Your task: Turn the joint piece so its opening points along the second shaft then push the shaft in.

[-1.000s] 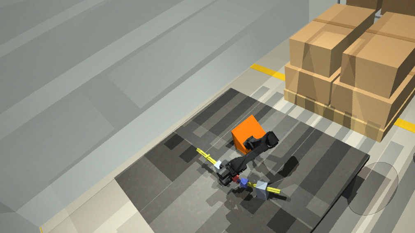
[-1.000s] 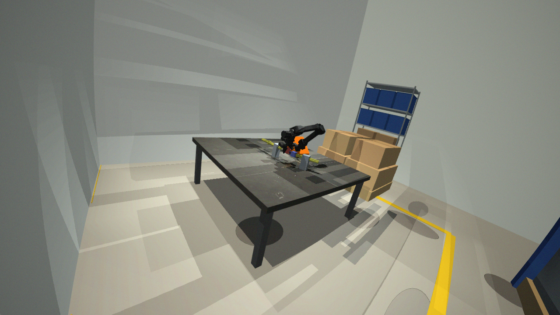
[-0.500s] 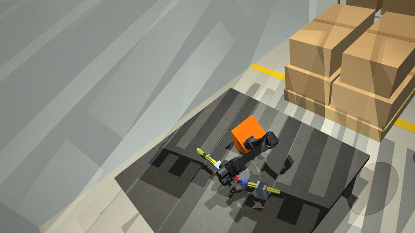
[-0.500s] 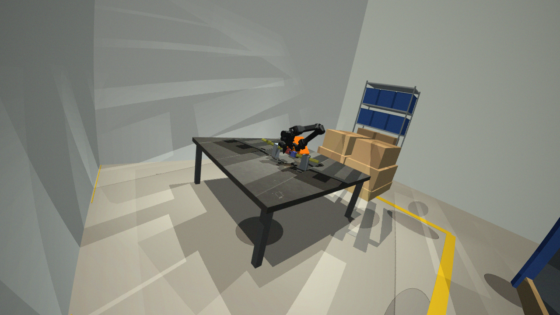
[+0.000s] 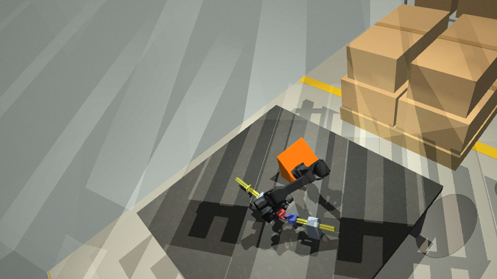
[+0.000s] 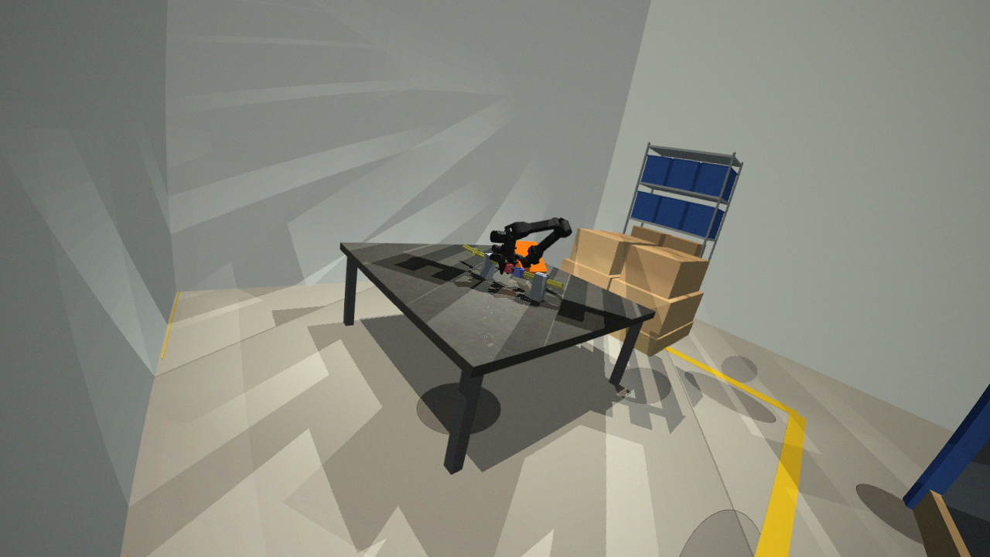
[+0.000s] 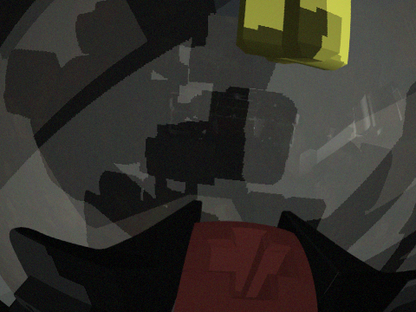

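Gripper clamped on the red joint piece, mid-table, yellow shaft end just ahead of it.

The black arm point(image 5: 293, 184) reaches from beside the orange box point(image 5: 296, 157) down to the dark table point(image 6: 428, 325); its gripper point(image 7: 245, 277) has both black fingers pressed on either side of the red joint piece point(image 7: 245, 289). In the top view the red piece point(image 5: 282, 213) sits next to a blue part point(image 5: 290, 217) on the shaft running right into a grey block point(image 5: 313, 227). The second yellow shaft point(image 5: 247, 186) lies to the far left; from the wrist its blunt end point(image 7: 295, 6) faces the red piece, apart from it, slightly off to the right. Stacked cardboard boxes point(image 5: 433, 78) and a shelf rack point(image 6: 726, 197) stand far right.
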